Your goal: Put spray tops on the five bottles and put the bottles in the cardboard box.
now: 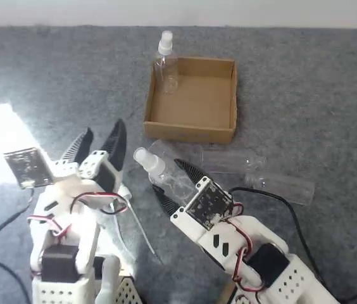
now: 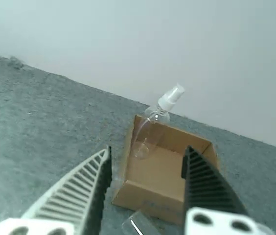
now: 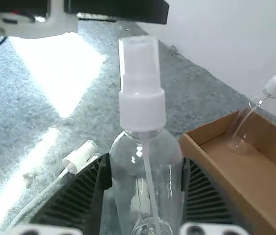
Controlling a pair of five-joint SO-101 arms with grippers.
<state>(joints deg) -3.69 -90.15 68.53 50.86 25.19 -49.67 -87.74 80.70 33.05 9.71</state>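
From above, my right jaws pinch a capped bottle [image 1: 161, 172] near the box [image 1: 188, 132]; my left jaws are spread. Left wrist: a second bottle [image 2: 150, 129] stands in the box corner. Right wrist: a spray top [image 3: 79, 155] lies beside the capped bottle.

White printed arms [image 1: 64, 218] lower frame, black ribbed left end effector [image 1: 104, 130] and right end effector [image 1: 166, 177], red-black wires [image 1: 99, 196], black servos [image 1: 61, 263], circuit boards [image 1: 28, 166]

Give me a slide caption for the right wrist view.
Right gripper holds a capped spray bottle; cardboard box with another bottle beyond.
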